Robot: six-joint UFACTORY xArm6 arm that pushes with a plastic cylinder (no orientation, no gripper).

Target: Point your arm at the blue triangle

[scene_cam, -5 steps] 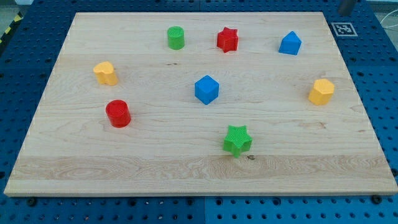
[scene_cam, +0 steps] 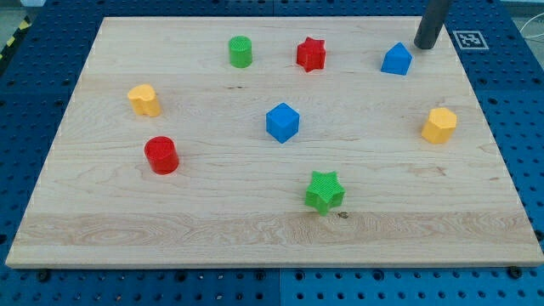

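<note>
**A:** What is on the bench [scene_cam: 255, 229]?

**B:** A pale wooden board on a blue pegboard surface, with eight small blocks spread well apart. Along the far edge sit a green cylinder [scene_cam: 240, 51], a red star [scene_cam: 311, 53] and the blue triangle [scene_cam: 397, 59]. Near the left edge are a yellow block [scene_cam: 144, 99] and a red cylinder [scene_cam: 161, 155]. A blue cube [scene_cam: 282, 121] sits mid-board, a green star [scene_cam: 324, 190] lies towards the near edge, and a second yellow block [scene_cam: 439, 125] is by the right edge.

**A:** Where is the arm?

**B:** A dark rod comes down at the far right corner. My tip [scene_cam: 424, 46] rests just beside the blue triangle, on its far right side, with a narrow strip of wood between them. There is no gripper to report, so nothing opens, closes or clamps; the rod only points and pushes.

**A:** Why there?

**B:** I judge it is placed to indicate the triangle without knocking it. No other block is near the tip, so the target is unambiguous.

**A:** How does the triangle look?

**B:** Bright blue, peaked on top like a little house, upright. Its exact outline is hard to make out at this size; it may be a wedge.
</note>
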